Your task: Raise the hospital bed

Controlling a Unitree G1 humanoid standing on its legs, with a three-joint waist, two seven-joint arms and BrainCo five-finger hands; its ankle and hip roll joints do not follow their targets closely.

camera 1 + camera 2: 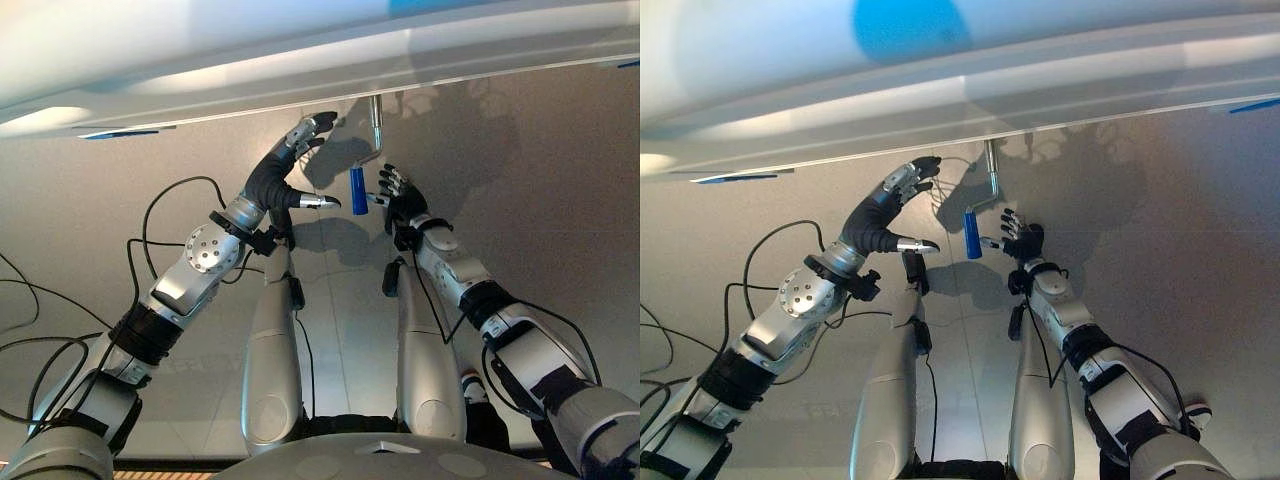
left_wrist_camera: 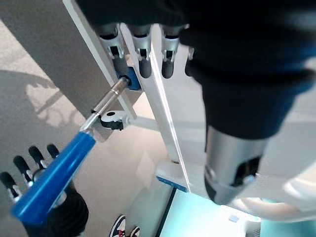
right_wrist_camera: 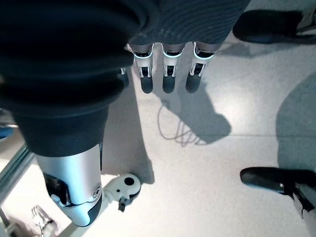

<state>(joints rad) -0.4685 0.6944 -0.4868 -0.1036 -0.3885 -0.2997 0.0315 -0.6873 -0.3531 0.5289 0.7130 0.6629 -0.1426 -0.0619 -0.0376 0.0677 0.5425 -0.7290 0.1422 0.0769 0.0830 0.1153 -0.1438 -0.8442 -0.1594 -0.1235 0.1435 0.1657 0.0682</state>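
Observation:
The hospital bed's white frame (image 1: 300,70) runs across the top. Below its edge hangs a metal crank (image 1: 376,125) with a blue grip (image 1: 358,190), which also appears in the left wrist view (image 2: 54,180). My left hand (image 1: 285,170) is open just left of the grip, its fingers straight up by the frame and its thumb pointing at the grip. My right hand (image 1: 405,200) is open close on the grip's right, fingers straight and thumb tip near its lower end. I cannot tell whether it touches. Neither hand holds the grip.
Grey floor lies under the bed. A person's dark shoes (image 3: 276,24) (image 3: 276,180) stand on it near my right hand. A white caster wheel (image 3: 123,187) of the bed sits close by. Blue tape (image 1: 120,133) marks the edge of the bed's frame at the left.

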